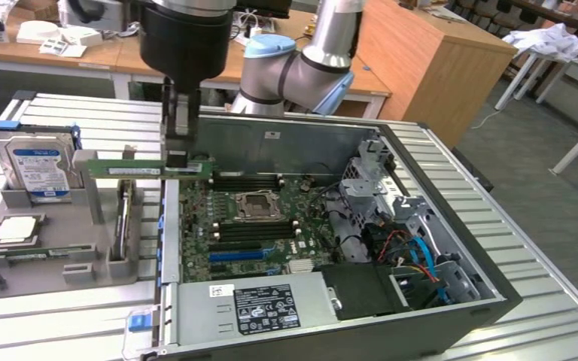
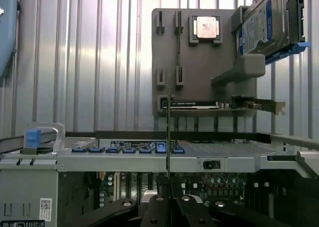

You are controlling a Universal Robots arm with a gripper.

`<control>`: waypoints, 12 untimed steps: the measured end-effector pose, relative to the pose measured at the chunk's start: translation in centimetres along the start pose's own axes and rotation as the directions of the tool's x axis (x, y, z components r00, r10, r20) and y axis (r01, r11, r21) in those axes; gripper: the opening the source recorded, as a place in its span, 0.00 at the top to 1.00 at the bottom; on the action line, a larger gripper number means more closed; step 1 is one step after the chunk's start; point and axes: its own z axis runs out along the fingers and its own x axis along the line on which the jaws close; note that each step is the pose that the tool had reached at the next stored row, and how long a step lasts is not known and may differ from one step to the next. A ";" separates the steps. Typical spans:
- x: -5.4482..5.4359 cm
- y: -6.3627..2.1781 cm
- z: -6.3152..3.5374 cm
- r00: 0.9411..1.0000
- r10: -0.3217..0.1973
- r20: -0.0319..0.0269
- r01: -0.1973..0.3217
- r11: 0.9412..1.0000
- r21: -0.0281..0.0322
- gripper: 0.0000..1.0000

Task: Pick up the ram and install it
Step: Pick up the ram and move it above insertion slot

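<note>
A silver robot arm (image 1: 324, 37) with pale blue joint caps bends at its elbow and carries a thick black wrist (image 1: 184, 34) that points straight down. Beneath the wrist, the hand (image 1: 177, 159) hangs vertically. Its two slim dark fingers (image 1: 171, 128) are drawn close together, pinching the ram (image 1: 129, 170) by its upper edge and holding it level.

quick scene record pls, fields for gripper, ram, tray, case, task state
gripper: gripper shut on the ram, in the air
ram: ram level, above the case wall beside the tray, in no slot
tray: grey tray at the exterior view's left of the case, holding a hard drive and a processor chip
case: computer case open, motherboard exposed
task state: ram picked up, not yet installed
</note>
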 end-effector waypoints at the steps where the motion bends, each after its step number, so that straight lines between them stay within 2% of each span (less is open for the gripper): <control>1: 0.0 -0.23 -0.02 1.000 0.000 0.000 0.000 1.000 0.000 0.88; 12: 0.0 -2.68 -0.13 1.000 0.000 0.000 0.000 1.000 0.000 0.88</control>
